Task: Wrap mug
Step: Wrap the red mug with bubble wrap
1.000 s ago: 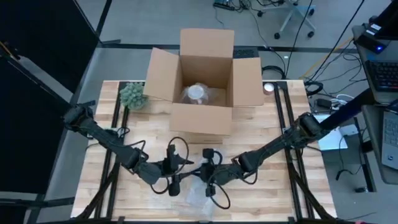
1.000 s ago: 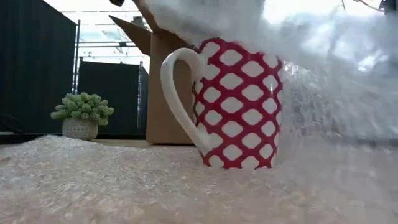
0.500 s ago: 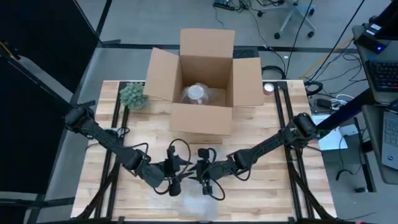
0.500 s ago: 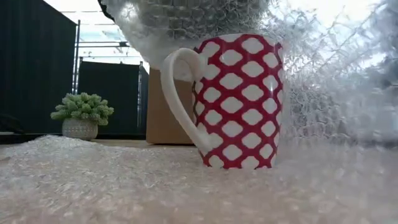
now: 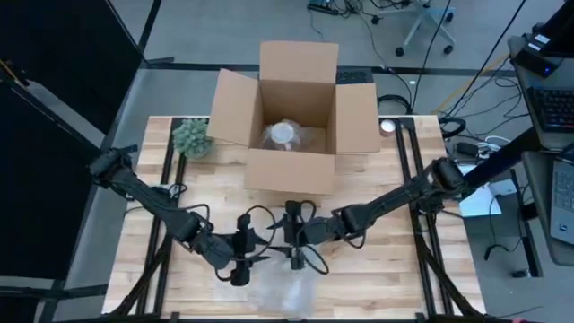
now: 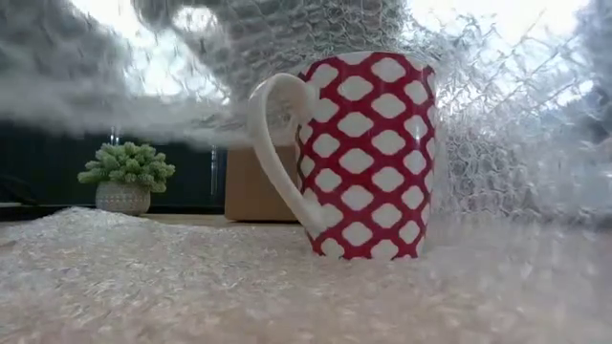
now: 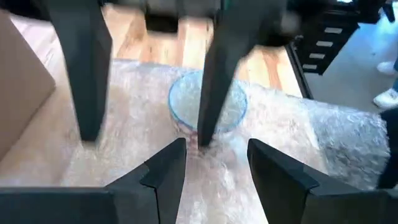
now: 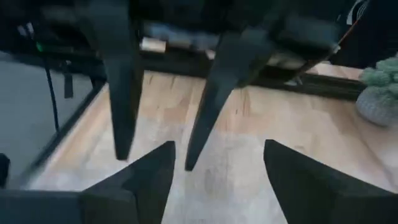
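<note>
Your left hand (image 5: 239,269) and right hand (image 5: 294,251) both gape open, holding nothing. The right has backed off toward the box (image 5: 291,112). The bubble wrap (image 6: 287,38) has come further across the red-and-white mug (image 6: 359,153), which stands upright on the sheet on the table (image 5: 404,233). First fold looks laid; loose, it may spring back.

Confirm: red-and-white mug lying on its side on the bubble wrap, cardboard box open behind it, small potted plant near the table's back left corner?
Not quite. The mug stands upright on the bubble wrap, handle to the side, as the low view shows. The rest holds: the cardboard box is open behind it and the potted plant sits near the back left corner.
</note>
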Available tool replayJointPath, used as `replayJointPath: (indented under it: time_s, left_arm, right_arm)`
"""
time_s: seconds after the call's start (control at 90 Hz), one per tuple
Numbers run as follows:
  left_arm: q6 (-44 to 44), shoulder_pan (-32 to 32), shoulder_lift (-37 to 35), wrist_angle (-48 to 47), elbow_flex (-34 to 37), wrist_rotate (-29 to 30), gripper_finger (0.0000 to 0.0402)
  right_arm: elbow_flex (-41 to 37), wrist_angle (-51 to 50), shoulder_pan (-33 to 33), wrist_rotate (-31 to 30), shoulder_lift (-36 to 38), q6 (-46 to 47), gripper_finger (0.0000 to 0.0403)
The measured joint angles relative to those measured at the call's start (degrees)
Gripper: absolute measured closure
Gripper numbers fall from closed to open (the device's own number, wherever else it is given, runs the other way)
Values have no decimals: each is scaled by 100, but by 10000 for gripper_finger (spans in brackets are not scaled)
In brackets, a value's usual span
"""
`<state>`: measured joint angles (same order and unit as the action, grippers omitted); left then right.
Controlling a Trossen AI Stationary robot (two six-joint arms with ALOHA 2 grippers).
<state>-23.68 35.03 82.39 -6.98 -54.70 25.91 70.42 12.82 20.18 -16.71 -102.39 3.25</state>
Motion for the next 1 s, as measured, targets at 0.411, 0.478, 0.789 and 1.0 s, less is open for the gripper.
replayJointPath:
  time_s: [0.411,0.478,0.789,1.0]
  left_arm:
    - [0,0,2,2,0,-24,240]
    - [0,0,2,-3,0,-25,240]
    - [44,-27,2,1,0,-22,240]
    - [9,-54,4,-1,0,-22,240]
  right_arm:
    - [208,-629,-223,22,285,138,160]
    - [507,-1534,-182,34,436,191,158]
    - [1442,-5014,371,57,555,2254,172]
    - [1432,-5697,458,-389,320,3434,179]
